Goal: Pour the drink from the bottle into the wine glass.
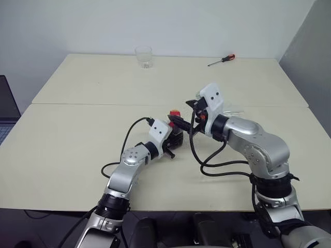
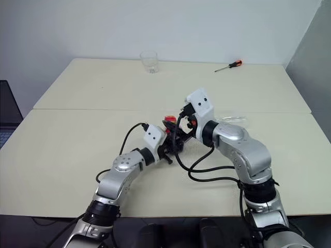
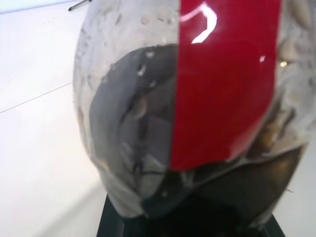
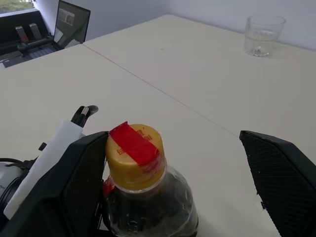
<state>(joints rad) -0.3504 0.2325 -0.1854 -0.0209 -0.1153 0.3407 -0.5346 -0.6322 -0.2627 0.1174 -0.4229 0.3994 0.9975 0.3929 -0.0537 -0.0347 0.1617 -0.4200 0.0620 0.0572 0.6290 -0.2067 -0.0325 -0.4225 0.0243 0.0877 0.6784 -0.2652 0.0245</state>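
Only red label strip (image 3: 222, 84), wordless.

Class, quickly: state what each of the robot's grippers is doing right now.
Left gripper: shut on the bottle.
Right gripper: open, its fingers spread either side of the bottle's cap, holding nothing.

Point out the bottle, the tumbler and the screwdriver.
bottle (image 4: 136, 150): right wrist view, on its yellow top with red tape.
tumbler (image 1: 144, 57): left eye view, on its clear wall.
screwdriver (image 2: 235, 64): right eye view, on its orange handle.
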